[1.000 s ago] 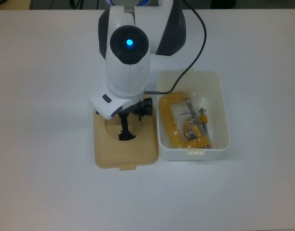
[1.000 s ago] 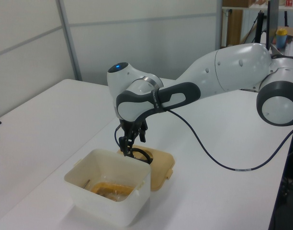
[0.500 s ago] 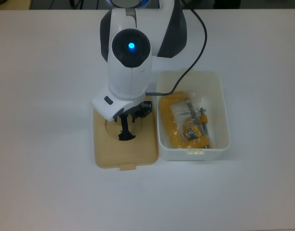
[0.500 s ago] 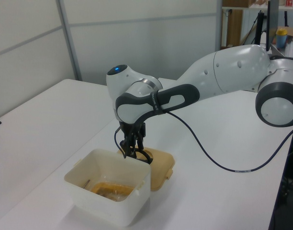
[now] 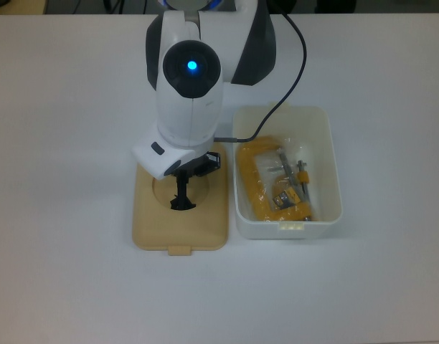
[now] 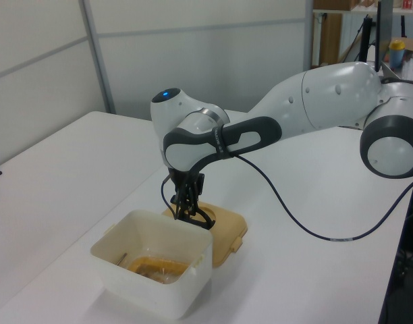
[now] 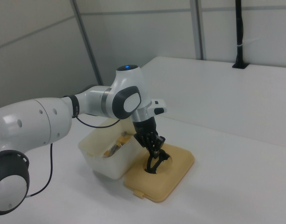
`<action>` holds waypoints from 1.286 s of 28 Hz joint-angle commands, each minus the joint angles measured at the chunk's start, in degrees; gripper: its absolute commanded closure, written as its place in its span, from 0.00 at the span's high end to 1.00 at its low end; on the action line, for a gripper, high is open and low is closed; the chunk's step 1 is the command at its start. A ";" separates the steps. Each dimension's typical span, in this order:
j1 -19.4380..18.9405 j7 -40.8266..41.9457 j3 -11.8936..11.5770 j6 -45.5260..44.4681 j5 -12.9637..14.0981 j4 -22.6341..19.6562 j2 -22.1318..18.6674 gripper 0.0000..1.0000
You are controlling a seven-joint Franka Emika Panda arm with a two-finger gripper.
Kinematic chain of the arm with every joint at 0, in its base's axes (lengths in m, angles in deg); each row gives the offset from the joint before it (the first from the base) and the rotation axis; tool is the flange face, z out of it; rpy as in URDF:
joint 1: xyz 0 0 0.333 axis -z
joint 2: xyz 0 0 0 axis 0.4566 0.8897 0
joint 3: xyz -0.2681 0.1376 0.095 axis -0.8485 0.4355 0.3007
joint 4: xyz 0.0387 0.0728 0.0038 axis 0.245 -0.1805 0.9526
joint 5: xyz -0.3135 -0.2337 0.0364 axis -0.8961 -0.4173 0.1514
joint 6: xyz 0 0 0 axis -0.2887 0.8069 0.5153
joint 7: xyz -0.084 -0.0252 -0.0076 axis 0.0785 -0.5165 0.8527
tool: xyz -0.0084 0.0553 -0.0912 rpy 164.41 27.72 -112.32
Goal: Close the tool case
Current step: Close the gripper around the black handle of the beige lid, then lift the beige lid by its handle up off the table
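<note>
The tub [image 5: 288,172] sat open on the table [image 5: 62,143] with yellow-packed tools [image 5: 277,183] inside, and I saw its beige lid [image 5: 180,211] just beside it on the top view's left, a narrow gap between them. My gripper [image 5: 181,192] stood over the lid's round recess, fingers together on the black handle [image 7: 153,164]. The arm's cable [image 6: 287,216] hung clear above the table.
</note>
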 commanded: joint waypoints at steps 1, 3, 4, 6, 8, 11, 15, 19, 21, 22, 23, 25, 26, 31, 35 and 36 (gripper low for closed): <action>0.36 0.08 -0.71 0.19 -0.94 -0.69 -2.57 0.00; 1.06 0.17 -0.71 -1.21 -0.94 -0.60 -3.62 0.00; 1.24 0.25 -0.71 -1.83 -0.85 -0.51 -3.88 0.00; 1.59 0.34 -0.97 -2.88 -0.85 -0.51 -4.76 0.00; 1.86 0.34 -1.41 -4.11 -0.76 -0.51 -6.43 0.00; 2.03 0.52 -2.37 -5.87 -0.33 -0.43 -7.93 0.00; 2.30 1.66 -2.99 -9.21 0.03 1.50 -9.16 0.00; 3.44 1.83 -3.08 -11.85 1.78 3.79 -9.34 0.00; 3.44 1.75 -2.99 -12.12 2.14 4.23 -9.42 0.00; 3.27 1.57 -2.90 -12.29 2.14 4.49 -9.42 0.00; 3.18 1.40 -2.73 -12.38 2.14 4.50 -9.51 0.00; 2.91 1.22 -2.38 -12.47 2.22 4.50 -9.60 0.00; 2.83 1.13 -2.29 -12.64 2.31 4.50 -9.77 0.00; 1.95 -0.36 -2.11 -12.82 4.15 4.50 -10.22 0.00; 0.19 -0.97 -2.11 -12.73 4.60 4.58 -10.22 0.00; -0.07 -1.32 -2.11 -12.73 4.60 4.50 -10.22 0.00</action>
